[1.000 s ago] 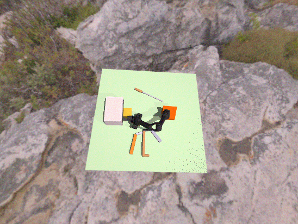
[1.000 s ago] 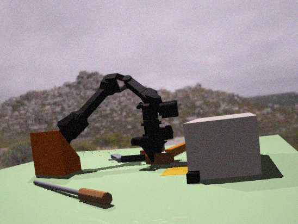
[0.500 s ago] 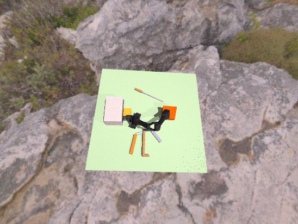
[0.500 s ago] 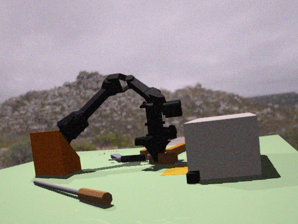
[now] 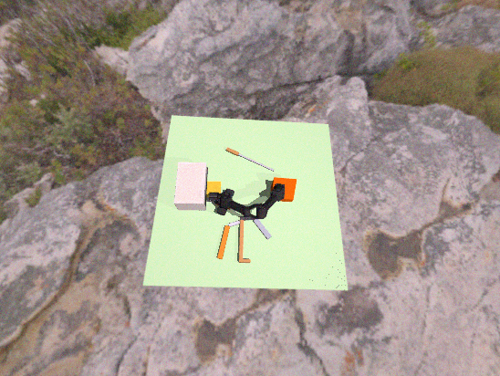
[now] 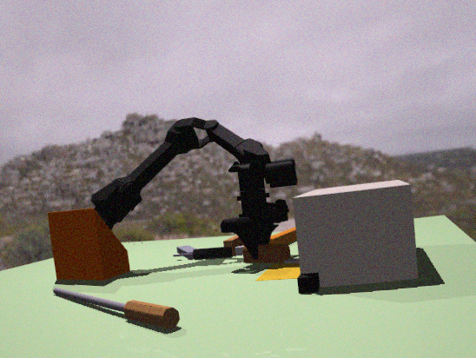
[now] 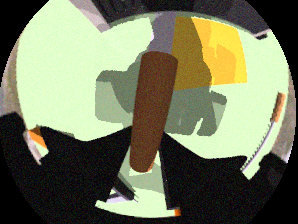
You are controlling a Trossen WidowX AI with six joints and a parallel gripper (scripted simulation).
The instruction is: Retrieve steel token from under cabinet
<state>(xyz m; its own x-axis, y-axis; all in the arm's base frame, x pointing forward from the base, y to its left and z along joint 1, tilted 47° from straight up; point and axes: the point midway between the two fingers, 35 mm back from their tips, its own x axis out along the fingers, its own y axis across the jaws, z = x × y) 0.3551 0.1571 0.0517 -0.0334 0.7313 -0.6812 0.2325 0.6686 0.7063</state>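
Note:
The pale box-shaped cabinet (image 5: 192, 182) (image 6: 356, 235) stands at the left of the table in the top view. The yellow marked area (image 5: 214, 187) (image 6: 280, 274) (image 7: 230, 50) lies in front of it. My gripper (image 6: 255, 255) (image 7: 147, 131) points down just outside the marked area, low over the table. It is shut on the brown handle (image 7: 155, 95) (image 6: 275, 253) of a tool. The tool's grey blade (image 7: 163, 32) runs toward the cabinet, along the edge of the marked area. Its far end is hidden. I cannot see the steel token in any view.
A screwdriver-like tool (image 5: 233, 151) (image 6: 152, 314) lies to one side. An orange bar (image 5: 223, 242), an L-shaped orange piece (image 5: 241, 242) and a grey bar (image 5: 262, 229) lie on the other side. A small black block (image 6: 308, 283) is at the cabinet's front corner.

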